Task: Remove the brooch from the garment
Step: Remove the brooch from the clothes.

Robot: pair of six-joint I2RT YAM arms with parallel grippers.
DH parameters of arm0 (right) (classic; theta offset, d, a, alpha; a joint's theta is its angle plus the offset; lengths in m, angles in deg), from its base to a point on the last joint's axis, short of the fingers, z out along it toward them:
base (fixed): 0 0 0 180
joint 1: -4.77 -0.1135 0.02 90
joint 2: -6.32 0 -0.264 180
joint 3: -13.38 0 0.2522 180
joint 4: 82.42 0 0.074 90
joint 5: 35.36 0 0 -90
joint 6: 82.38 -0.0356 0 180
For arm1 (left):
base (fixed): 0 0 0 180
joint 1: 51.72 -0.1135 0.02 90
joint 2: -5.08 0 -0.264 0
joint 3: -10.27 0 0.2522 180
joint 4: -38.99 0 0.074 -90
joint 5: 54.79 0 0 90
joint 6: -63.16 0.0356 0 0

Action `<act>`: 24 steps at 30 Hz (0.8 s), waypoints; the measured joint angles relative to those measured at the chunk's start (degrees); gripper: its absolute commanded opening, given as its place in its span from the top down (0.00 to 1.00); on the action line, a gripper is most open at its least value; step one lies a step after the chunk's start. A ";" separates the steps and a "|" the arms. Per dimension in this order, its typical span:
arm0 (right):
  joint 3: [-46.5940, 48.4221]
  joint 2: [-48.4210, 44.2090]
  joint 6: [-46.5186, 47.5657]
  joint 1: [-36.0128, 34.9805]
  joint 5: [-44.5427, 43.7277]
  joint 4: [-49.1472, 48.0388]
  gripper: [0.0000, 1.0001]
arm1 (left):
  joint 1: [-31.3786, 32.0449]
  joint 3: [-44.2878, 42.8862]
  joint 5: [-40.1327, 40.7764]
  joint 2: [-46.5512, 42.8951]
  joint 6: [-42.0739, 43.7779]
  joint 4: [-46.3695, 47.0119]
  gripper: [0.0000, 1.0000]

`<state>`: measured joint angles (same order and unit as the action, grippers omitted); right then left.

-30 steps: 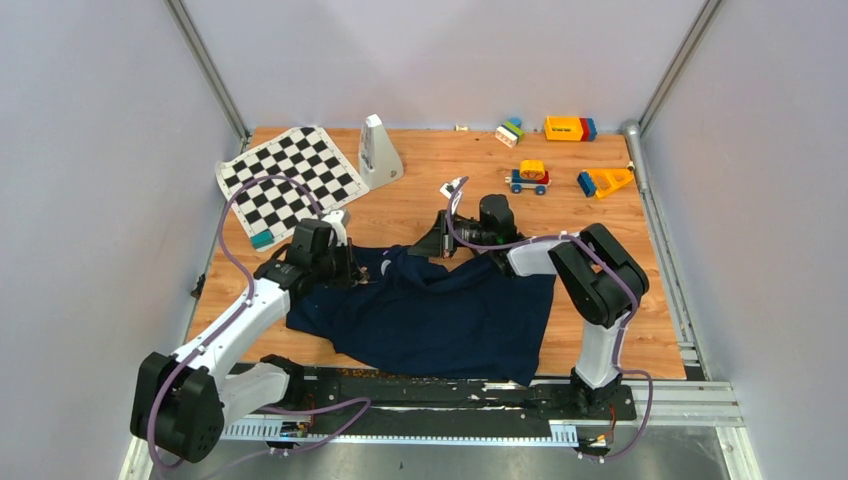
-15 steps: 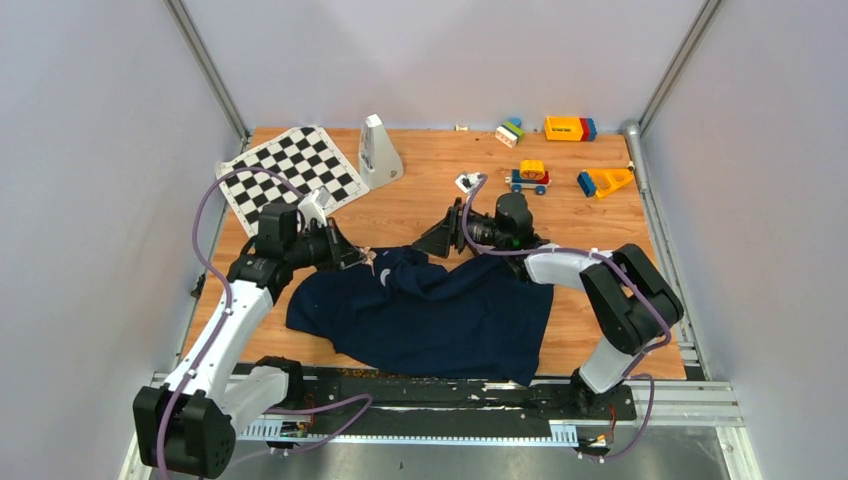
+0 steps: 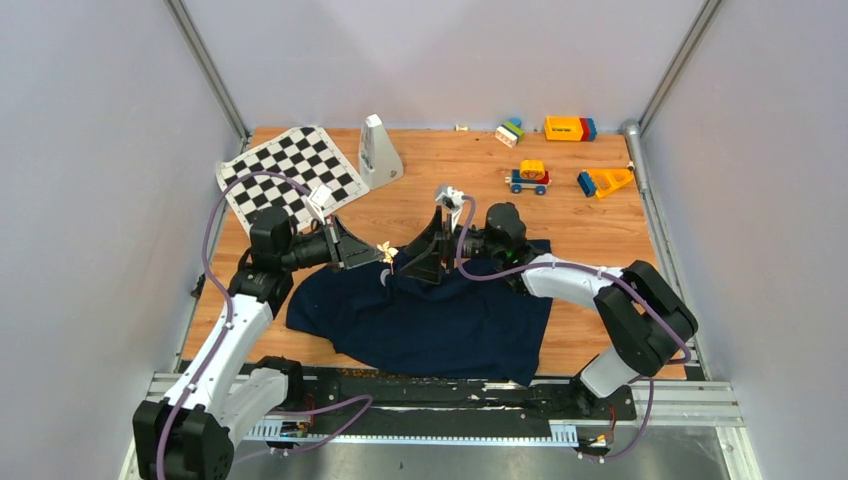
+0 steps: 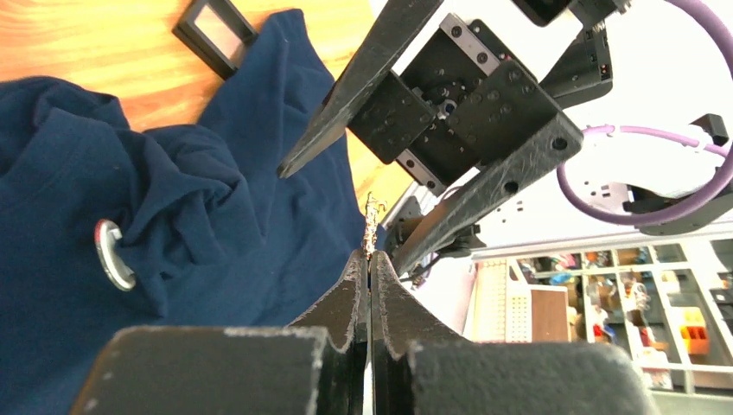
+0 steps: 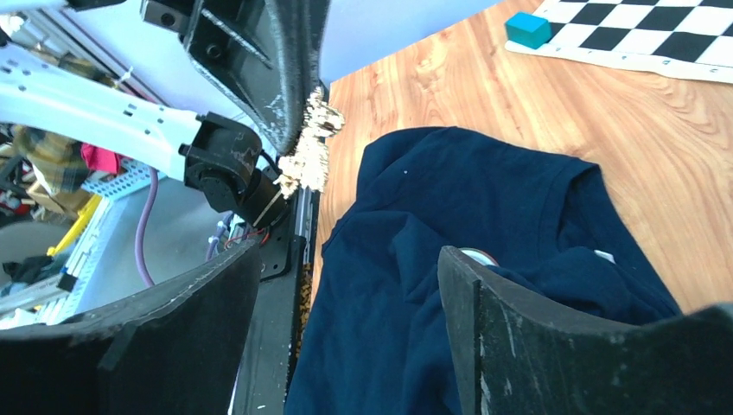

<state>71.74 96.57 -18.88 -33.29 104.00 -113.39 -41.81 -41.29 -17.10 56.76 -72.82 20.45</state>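
The navy garment [image 3: 440,318] lies rumpled on the wooden table, also seen in the left wrist view [image 4: 216,207] and the right wrist view [image 5: 449,251]. My left gripper [image 3: 376,254] [image 4: 370,256] is shut on the small gold brooch [image 3: 384,248] [image 4: 372,223] [image 5: 309,151], which is held clear above the cloth. My right gripper [image 3: 405,256] [image 5: 350,259] faces it, open, high over the garment with nothing between its fingers [image 5: 553,346]. A small silver disc [image 4: 111,252] [image 5: 474,255] sits in the folds of the cloth.
A black-and-white chequered mat [image 3: 290,180] lies at the back left, with a teal cube [image 5: 527,28] at its edge. A white metronome-like object [image 3: 379,150] stands behind. A toy car [image 3: 528,177] and coloured blocks [image 3: 570,128] sit at the back right.
My right gripper has opened and moved up, high over the garment. My left gripper has swung right and up with the brooch, off the cloth. The garment has settled flatter.
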 measured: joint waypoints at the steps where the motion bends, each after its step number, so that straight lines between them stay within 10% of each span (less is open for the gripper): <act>1: 0.13 -0.31 1.29 -0.85 -0.44 1.09 0.22 | 0.00 0.52 -0.52 0.00 -0.63 0.94 1.00; 24: 1.53 -1.27 9.77 -4.24 -2.54 7.13 0.22 | 0.00 4.50 -3.89 0.07 -5.38 10.34 1.00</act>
<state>73.27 95.31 -9.11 -37.53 101.47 -106.27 -41.81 -36.79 -20.99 56.83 -78.20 30.79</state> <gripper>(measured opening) 0.787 0.006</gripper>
